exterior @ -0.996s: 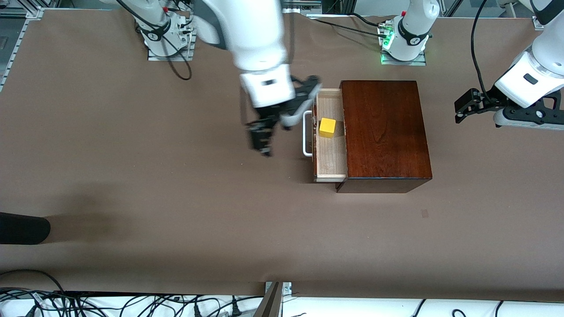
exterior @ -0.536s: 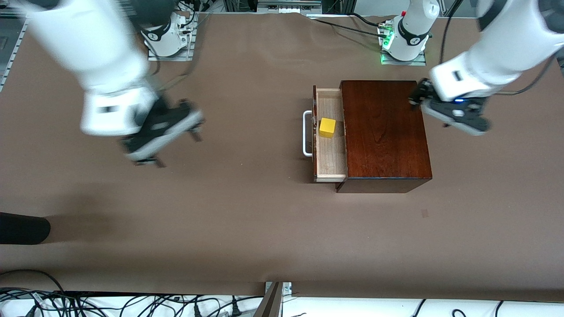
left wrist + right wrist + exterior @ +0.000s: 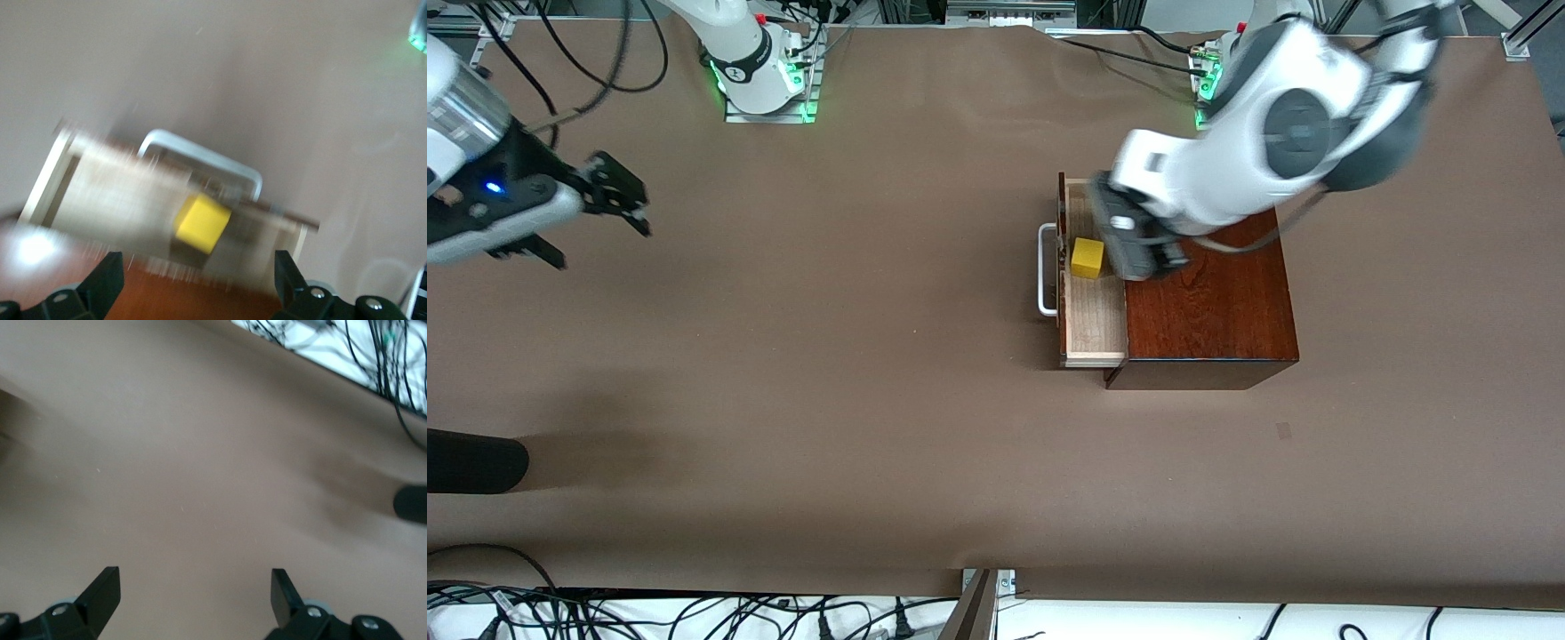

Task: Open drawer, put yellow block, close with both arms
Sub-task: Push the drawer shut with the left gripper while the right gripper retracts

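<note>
The drawer (image 3: 1091,316) stands pulled out of the dark wooden box (image 3: 1214,311), its white handle (image 3: 1046,270) toward the right arm's end of the table. In the drawer's pale tray lies the yellow block (image 3: 1088,258). My left gripper (image 3: 1131,242) hangs over the box's top at the edge beside the block. The left wrist view shows this gripper (image 3: 198,283) open and holding nothing, with the block (image 3: 202,223) and handle (image 3: 200,157) ahead of it. My right gripper (image 3: 623,200) is open over bare table at the right arm's end, and the right wrist view shows nothing in this gripper (image 3: 193,593).
A black rounded object (image 3: 471,460) lies at the table's edge at the right arm's end, nearer the front camera; it also shows as a dark shape (image 3: 410,503) in the right wrist view. Cables (image 3: 694,613) lie past the table's near edge. Brown table (image 3: 827,356) surrounds the box.
The right arm has swung away from the drawer handle to its own end of the table. The left arm has come in over the box beside the drawer. Drawer and block have stayed put.
</note>
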